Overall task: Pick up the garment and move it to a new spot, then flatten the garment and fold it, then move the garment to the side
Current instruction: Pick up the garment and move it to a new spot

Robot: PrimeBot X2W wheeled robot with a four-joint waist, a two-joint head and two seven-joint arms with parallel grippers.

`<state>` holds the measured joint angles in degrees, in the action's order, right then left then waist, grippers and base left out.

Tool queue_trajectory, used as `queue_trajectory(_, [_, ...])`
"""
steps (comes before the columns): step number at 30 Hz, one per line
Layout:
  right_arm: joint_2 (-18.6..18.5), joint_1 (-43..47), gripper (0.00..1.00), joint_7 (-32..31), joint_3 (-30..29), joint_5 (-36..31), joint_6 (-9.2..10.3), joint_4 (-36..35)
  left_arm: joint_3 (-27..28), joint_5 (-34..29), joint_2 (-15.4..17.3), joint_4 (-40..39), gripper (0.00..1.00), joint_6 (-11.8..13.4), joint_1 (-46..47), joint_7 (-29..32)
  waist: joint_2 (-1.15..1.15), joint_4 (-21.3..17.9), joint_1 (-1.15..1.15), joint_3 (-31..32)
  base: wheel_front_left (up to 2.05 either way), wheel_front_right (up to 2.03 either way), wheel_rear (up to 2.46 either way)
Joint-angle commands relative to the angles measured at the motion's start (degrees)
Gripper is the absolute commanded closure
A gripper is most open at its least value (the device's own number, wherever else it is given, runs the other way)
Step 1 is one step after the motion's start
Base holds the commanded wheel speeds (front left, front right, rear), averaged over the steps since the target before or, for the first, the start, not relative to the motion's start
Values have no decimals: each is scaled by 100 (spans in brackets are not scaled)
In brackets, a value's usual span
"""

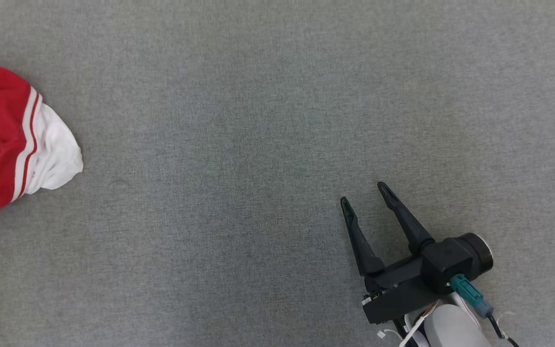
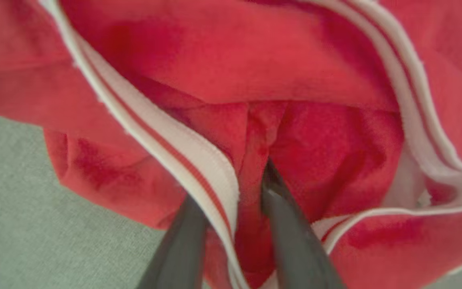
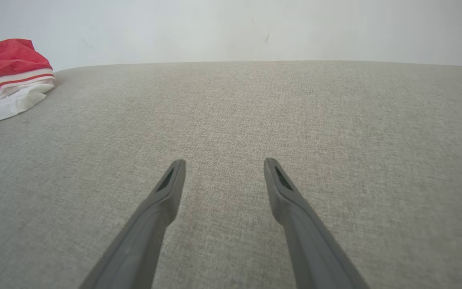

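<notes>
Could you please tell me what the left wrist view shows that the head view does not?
Left wrist view: the left gripper, its fingers deep in the folds of the red garment, with a white striped band lying between them. Head view: the right gripper, open over the grey surface, well apart from the garment, whose white end lies near the picture's left edge. Both: the red garment with white stripes and the grey surface under it.

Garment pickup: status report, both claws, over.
Left claw straddling a striped fold of the red garment, grip unconfirmed. Right claw open, apart from it over the grey surface. No obstacle seen.
</notes>
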<state>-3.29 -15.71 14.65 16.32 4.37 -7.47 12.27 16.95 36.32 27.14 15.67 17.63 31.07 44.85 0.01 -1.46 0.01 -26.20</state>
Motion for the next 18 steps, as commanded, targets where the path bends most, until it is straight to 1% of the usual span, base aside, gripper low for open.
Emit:
queue_trajectory(1, [16, 14, 0, 27, 1, 54, -5, 47, 15, -33, 76, -114, 100, -14, -97, -66, -1, 36, -1, 180, 0, 0, 0])
queue_trajectory(4, [26, 106, 0, 43, 34, 111, -5, 141, -12, -86, 137, -289, 100, -49, -118, -127, -1, 95, -1, 426, 0, 0, 0])
queue_trajectory(8, [34, 257, 0, 48, 109, 179, -5, 279, -69, -123, 258, -553, 100, -158, -78, -128, -1, 185, -1, 905, 0, 0, 0])
queue_trajectory(10, [38, 342, 0, 51, 136, 237, -5, 348, -124, -111, 299, -706, 100, -265, 14, -153, -1, 220, -1, 1190, 0, 0, 0])
queue_trajectory(13, [41, 486, 0, 57, 169, 358, -5, 432, -247, -4, 310, -876, 100, -497, 210, -192, -1, 249, -1, 1621, 0, 0, 0])
queue_trajectory(16, [43, 678, 0, 57, 179, 491, -5, 423, -495, 41, 305, -865, 100, -807, 537, -262, -1, 233, -1, 2011, 0, 0, 0])
queue_trajectory(18, [39, 819, 0, 52, 157, 526, -5, 420, -700, 80, 201, -835, 100, -983, 815, -335, -1, 187, -1, 2273, 0, 0, 0])
